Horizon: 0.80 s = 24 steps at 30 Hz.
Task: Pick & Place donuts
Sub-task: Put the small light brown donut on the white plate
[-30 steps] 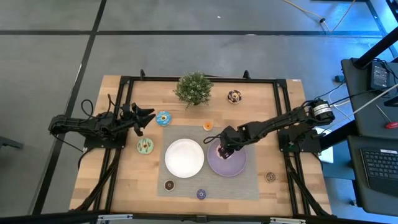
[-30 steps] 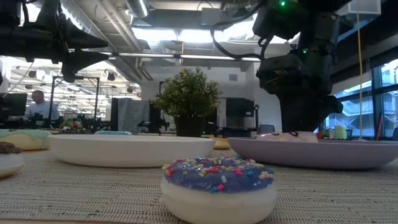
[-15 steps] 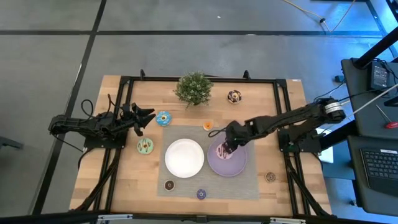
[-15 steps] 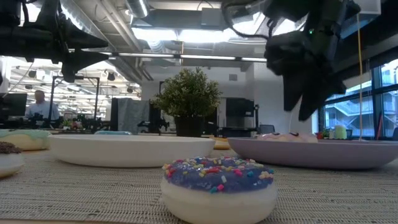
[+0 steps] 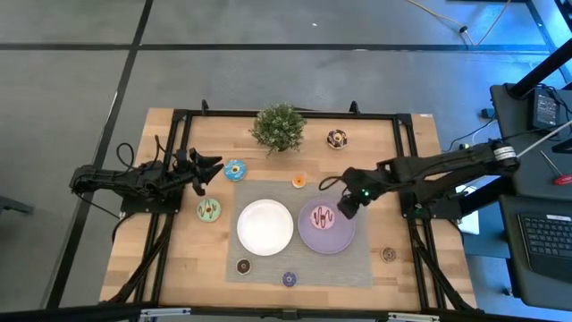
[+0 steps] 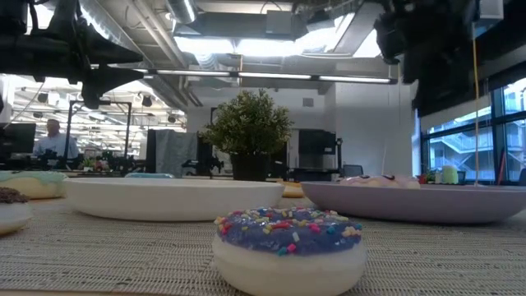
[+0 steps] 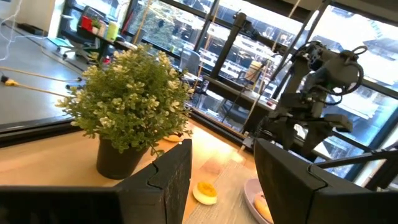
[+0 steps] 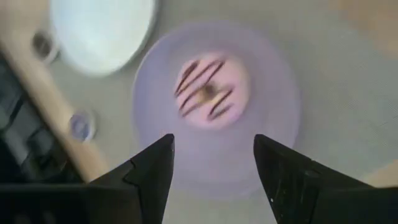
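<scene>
Overhead, 1 table (image 5: 174, 268), 2 plates: white plate (image 5: 264, 225) bare, purple plate (image 5: 326, 226) w/ pink donut (image 5: 321, 218). 7 other donuts scattered around. Right gripper (image 5: 345, 208) fingers apart beside plate; left gripper (image 5: 211, 169) apart, near blue donut (image 5: 235, 169).

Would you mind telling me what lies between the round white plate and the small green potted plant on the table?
Bare grey mat, then bare wood, in the high view: nothing sits between the round white plate and the green potted plant. The small orange donut lies just off to the side.
</scene>
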{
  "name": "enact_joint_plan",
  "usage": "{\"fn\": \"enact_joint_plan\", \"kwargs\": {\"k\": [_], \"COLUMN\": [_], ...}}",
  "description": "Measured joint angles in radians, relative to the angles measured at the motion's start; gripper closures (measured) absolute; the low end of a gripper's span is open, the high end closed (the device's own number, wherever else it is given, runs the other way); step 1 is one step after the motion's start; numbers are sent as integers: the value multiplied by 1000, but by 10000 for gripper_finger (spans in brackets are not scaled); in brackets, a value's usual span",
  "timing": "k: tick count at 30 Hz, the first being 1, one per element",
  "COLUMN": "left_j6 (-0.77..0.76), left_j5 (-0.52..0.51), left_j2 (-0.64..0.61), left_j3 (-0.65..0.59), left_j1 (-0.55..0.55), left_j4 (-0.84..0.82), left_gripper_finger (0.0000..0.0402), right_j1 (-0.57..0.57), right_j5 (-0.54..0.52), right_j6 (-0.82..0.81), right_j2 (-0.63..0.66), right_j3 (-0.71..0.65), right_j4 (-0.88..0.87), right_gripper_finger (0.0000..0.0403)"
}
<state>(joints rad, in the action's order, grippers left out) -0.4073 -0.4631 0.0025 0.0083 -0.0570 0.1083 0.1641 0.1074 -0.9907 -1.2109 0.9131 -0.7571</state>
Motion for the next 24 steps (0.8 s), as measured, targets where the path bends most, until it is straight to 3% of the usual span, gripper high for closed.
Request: {"fn": "enact_joint_plan", "kwargs": {"k": [3,8,17,24], "left_j6": [1,18,28,28], "left_j5": [34,39,41,38], "left_j2": [0,0,0,0], "left_j3": [0,0,0,0], "left_j1": [0,0,0,0], "left_j4": [0,0,1,1], "left_gripper_finger": [233,233,233,233], "right_j1": [49,157,382,500], "right_j5": [129,289,201,148], "right_j6": [-79,-384,-690,-995], "right_j2": [2,-6,-6,-14], "right_j3": [0,0,0,-1], "right_j4": [-41,-136,-188,-346], "right_gripper_finger": [181,181,181,181]}}
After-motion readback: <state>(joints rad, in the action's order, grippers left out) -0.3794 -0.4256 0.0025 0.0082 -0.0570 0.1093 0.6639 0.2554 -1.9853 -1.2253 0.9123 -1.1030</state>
